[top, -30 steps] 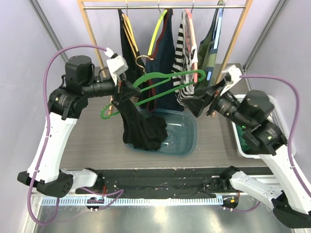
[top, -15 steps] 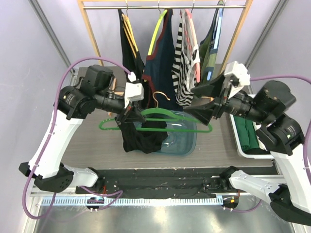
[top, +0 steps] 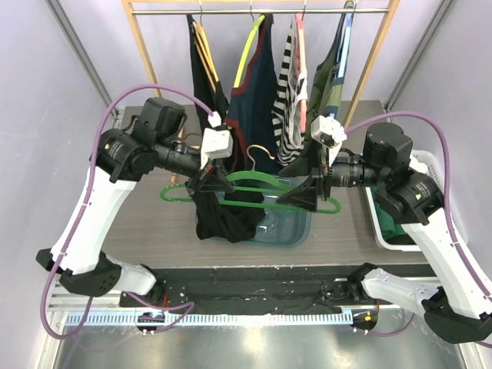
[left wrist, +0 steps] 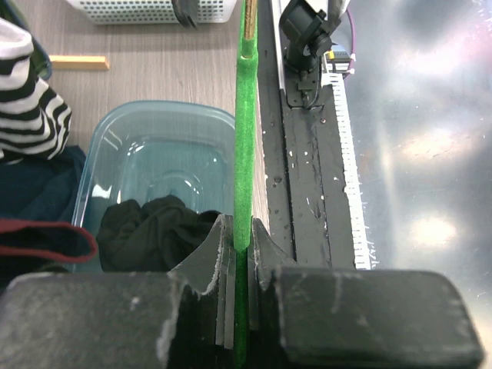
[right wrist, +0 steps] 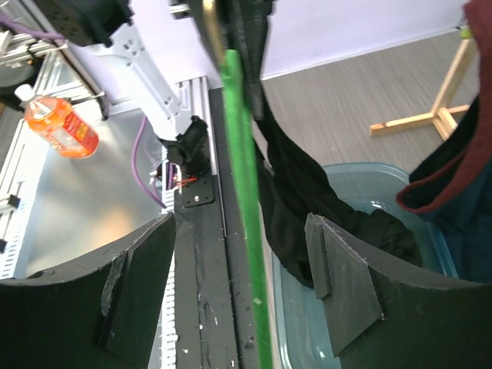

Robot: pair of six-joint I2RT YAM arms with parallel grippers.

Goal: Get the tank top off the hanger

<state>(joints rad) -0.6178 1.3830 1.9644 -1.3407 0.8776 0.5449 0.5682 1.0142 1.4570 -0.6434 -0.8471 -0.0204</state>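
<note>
The left pincer (top: 209,183) is clamped on the green hanger (top: 269,181) left of centre in the overhead view; its wrist camera shows both fingers (left wrist: 219,257) pressed tight against the hanger's green bar (left wrist: 244,154). The hanger is held roughly level above the desk (top: 146,231), well below the clothes rack (top: 254,11) at the top of the frame. The black tank top (top: 223,219) hangs from the hanger's left half just beside that grip, and its lower part is bunched inside the clear blue bin (top: 300,231) at the centre of the desk. The right pincer (top: 304,198) is at the hanger's right end with its fingers (right wrist: 346,284) spread apart, one on each side of the green bar (right wrist: 246,200) and clear of it. A striped garment (top: 292,115) hangs on the rack, and a white basket (top: 382,240) sits at the right edge of the desk. An orange bottle (right wrist: 60,123) shows at the upper left of the right wrist view.
</note>
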